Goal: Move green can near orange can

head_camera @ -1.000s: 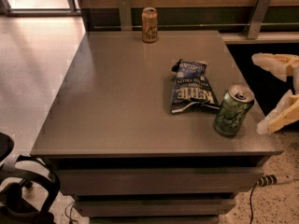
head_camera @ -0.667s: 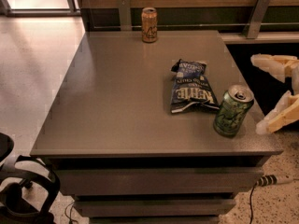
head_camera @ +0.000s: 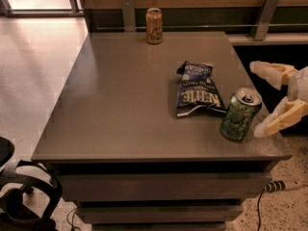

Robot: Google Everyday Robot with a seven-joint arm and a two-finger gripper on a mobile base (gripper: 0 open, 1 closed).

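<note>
The green can (head_camera: 239, 114) stands upright near the front right corner of the grey table (head_camera: 130, 109). The orange can (head_camera: 154, 26) stands upright at the table's far edge, far from the green can. My gripper (head_camera: 257, 99) is at the right edge of the view, just right of the green can. Its two pale fingers are spread wide apart, one finger (head_camera: 270, 71) behind and one finger (head_camera: 281, 120) close beside the can. It holds nothing.
A blue crinkled chip bag (head_camera: 196, 88) lies flat just left of and behind the green can, between the two cans. A black chair base (head_camera: 19, 196) sits at the lower left on the floor. A wooden wall with metal brackets (head_camera: 263, 14) runs behind the table.
</note>
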